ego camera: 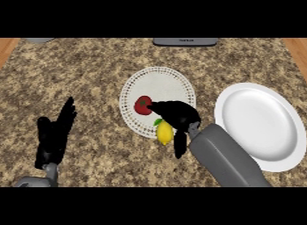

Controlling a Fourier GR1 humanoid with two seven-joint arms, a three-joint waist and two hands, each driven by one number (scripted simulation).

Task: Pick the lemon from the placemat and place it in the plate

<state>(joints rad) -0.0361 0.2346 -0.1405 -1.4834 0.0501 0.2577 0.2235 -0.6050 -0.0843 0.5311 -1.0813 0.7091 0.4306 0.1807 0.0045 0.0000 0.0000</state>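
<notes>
The lemon [164,133], at the placemat [157,101] edge, is right beside the right hand [176,115], not yet held, prob. for lifting to the plate [263,125].

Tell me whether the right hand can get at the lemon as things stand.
Probably yes: the right hand hangs over the placemat, right beside the lemon at the mat's near edge. The tomato sits farther back, right at the hand's fingertips.

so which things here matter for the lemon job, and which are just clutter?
Job:
lemon
placemat
plate
right hand, beside the lemon

Lying about:
tomato on the placemat
left hand, resting open
dark object at the far edge
</notes>
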